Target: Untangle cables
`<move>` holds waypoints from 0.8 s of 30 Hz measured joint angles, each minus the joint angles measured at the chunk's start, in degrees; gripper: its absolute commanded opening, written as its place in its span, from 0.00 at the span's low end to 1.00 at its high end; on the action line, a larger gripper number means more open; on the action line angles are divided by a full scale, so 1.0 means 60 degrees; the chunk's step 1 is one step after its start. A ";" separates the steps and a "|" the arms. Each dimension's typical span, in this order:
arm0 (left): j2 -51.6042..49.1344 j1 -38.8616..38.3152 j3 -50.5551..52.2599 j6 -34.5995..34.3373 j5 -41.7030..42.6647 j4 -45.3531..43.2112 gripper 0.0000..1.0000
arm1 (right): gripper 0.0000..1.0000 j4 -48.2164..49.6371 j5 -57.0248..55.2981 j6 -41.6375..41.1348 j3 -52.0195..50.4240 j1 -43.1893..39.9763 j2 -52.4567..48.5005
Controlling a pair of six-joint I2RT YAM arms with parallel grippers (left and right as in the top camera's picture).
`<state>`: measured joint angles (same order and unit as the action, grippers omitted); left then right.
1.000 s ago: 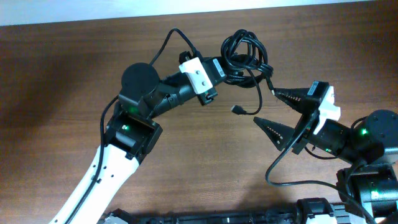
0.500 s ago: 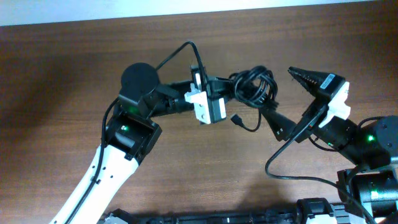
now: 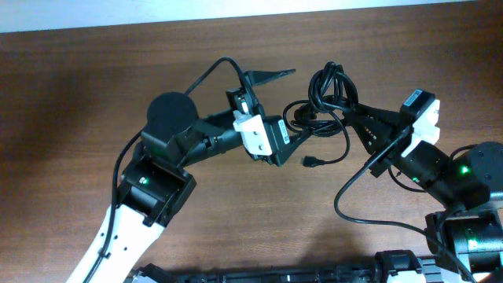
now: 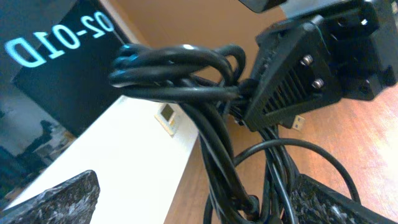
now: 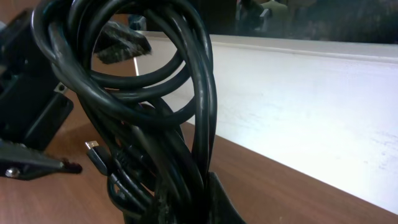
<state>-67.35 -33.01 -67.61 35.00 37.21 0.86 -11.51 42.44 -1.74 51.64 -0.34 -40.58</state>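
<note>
The cables (image 3: 326, 93) form a knotted black bundle held high above the wooden table, with one small plug end (image 3: 312, 163) trailing below it. My right gripper (image 3: 350, 115) is shut on the bundle's right side; in the right wrist view the loops (image 5: 155, 93) rise straight out of the closed jaws (image 5: 186, 200). My left gripper (image 3: 301, 102) stands wide open just left of the bundle, one finger above it and one below. In the left wrist view the cables (image 4: 208, 130) hang between my spread fingertips (image 4: 59, 198), nearer the right one, touching neither clearly.
The table (image 3: 94, 86) is brown wood with a pale wall edge (image 3: 236, 8) along the far side. A thicker black wire (image 3: 365, 212) loops from the right arm over the table near the front. Both arm bases sit at the near edge.
The left gripper has let go of the bundle and opened wide. The right gripper, open before, has closed on the bundle's right side. The bundle shifted slightly right.
</note>
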 measured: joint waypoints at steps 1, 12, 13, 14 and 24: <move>0.0033 0.0000 0.0000 -0.0138 -0.0073 -0.0025 0.99 | 0.04 -0.0004 0.0004 0.0000 0.0000 0.0004 0.0000; 0.0040 -0.0200 0.0000 -0.0561 0.1508 -0.0688 0.47 | 0.04 0.0000 0.0535 0.0000 0.0000 0.0004 0.0000; 0.0040 -0.0306 0.0000 -0.0594 0.1559 -0.0692 0.30 | 0.04 0.0000 0.0637 0.0000 0.0000 0.0004 0.0000; 0.0029 -0.0393 0.0000 -0.0597 0.1566 -0.0743 0.17 | 0.04 0.0000 0.0729 0.0000 0.0000 0.0004 0.0004; -0.0200 -0.0444 0.0011 -0.1180 0.1668 -0.1410 0.00 | 0.04 -0.0295 0.0798 0.0302 0.0007 0.0004 0.0007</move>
<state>-68.55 -35.68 -67.55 27.92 47.22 -7.60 -13.28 47.22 0.08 51.68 -0.32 -40.53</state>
